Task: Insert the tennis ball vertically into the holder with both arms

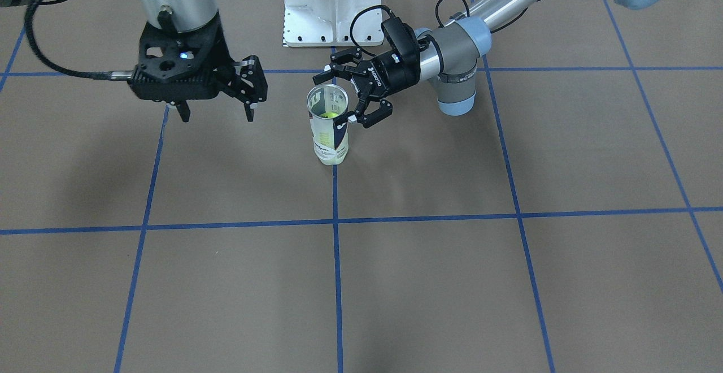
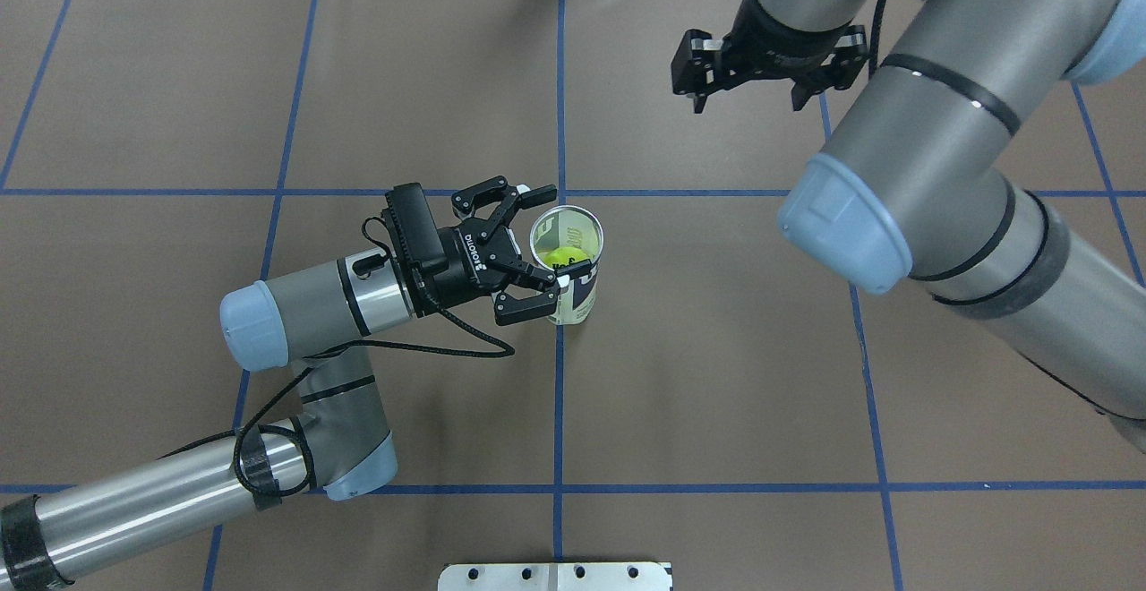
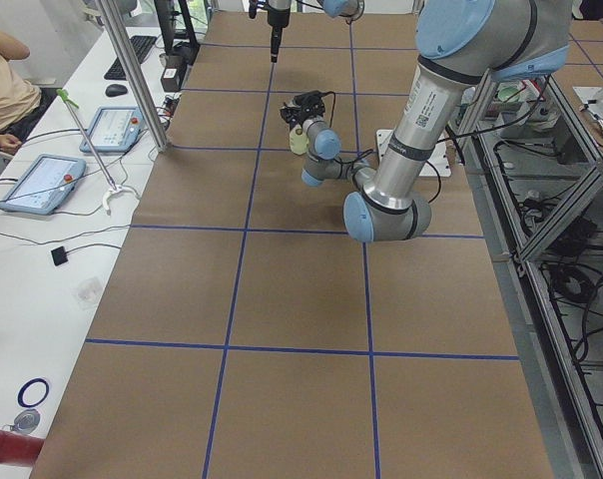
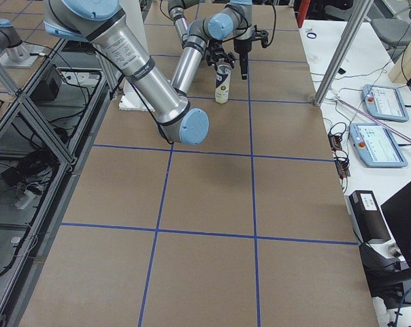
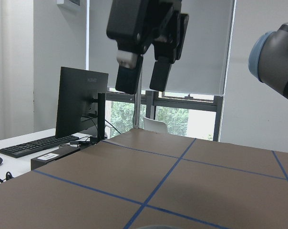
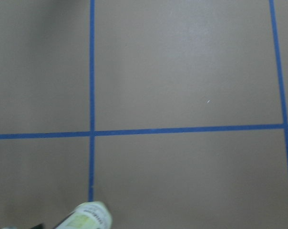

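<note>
Two arms share the brown table (image 2: 716,376): the left arm (image 2: 304,313) reaches in low and level toward the middle, while the right arm (image 2: 940,179) hangs high over the far side. The holder (image 1: 330,135) stands upright near the table's centre, long axis vertical and mouth up, directly ahead of the left gripper (image 2: 548,237). That makes the left arm much the nearer one. Its jaws are spread wide and flank the holder's upper part, one fingertip on each side just below the rim; whether a pad touches the wall cannot be told. The right gripper (image 1: 216,114) points down, fingers apart and holding nothing, well clear of the holder. Inside the holder lies the tennis ball (image 2: 562,257), so the insertion looks done, and any withdrawal should go straight back so as not to tip it.
</note>
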{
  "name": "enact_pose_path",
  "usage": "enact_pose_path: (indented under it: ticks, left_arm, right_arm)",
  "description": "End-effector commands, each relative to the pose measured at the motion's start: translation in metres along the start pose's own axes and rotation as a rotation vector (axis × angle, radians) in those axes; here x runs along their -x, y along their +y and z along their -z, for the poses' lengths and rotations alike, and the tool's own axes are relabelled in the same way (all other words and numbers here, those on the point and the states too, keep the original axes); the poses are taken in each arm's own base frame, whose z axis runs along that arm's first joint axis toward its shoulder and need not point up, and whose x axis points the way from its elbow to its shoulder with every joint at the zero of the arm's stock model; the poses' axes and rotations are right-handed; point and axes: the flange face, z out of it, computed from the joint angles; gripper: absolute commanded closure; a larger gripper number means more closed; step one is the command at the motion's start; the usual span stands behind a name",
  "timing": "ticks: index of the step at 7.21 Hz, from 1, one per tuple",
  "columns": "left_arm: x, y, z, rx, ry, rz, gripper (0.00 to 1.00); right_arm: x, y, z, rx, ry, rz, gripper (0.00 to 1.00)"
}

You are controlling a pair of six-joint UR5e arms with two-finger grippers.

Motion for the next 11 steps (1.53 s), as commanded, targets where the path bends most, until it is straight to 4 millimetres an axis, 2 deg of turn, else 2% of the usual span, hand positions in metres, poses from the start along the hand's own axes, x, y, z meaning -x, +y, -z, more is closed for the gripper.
enact_pose_path:
  ticks: [1, 2, 3, 4, 5, 6, 7, 8, 9, 11]
  left_arm:
    - [0.002, -0.005, 0.006, -0.053, -0.015, 0.004, 0.01]
    - [0.012, -0.002, 0.017, -0.055, -0.045, 0.001, 0.01]
    - [0.032, 0.005, 0.035, -0.039, -0.102, -0.013, 0.01]
    - [0.06, 0.008, 0.057, -0.027, -0.177, -0.035, 0.01]
    - [0.093, 0.008, 0.085, -0.002, -0.234, -0.067, 0.01]
    - [0.131, 0.01, 0.125, 0.034, -0.302, -0.103, 0.01]
    - [0.163, 0.009, 0.167, 0.065, -0.365, -0.131, 0.01]
    - [0.189, 0.011, 0.21, 0.103, -0.427, -0.129, 0.01]
    - [0.21, 0.016, 0.259, 0.151, -0.475, -0.1, 0.01]
    - [0.258, 0.01, 0.346, 0.354, -0.531, -0.095, 0.0]
  right_arm:
    - [-0.097, -0.037, -0.014, -0.001, 0.03, 0.057, 0.0]
    - [-0.149, -0.055, -0.038, -0.007, -0.001, 0.075, 0.0]
    - [-0.204, -0.073, -0.067, -0.006, -0.012, 0.106, 0.0]
    - [-0.255, -0.088, -0.088, -0.004, 0.004, 0.136, 0.0]
    - [-0.307, -0.1, -0.107, 0.016, 0.035, 0.164, 0.0]
    - [-0.355, -0.113, -0.12, 0.028, 0.038, 0.186, 0.0]
    - [-0.414, -0.119, -0.138, 0.035, 0.002, 0.212, 0.0]
    - [-0.471, -0.112, -0.157, 0.029, -0.017, 0.236, 0.0]
    - [-0.511, -0.094, -0.171, 0.032, -0.015, 0.25, 0.0]
    - [-0.572, -0.056, -0.176, 0.056, -0.018, 0.216, 0.0]
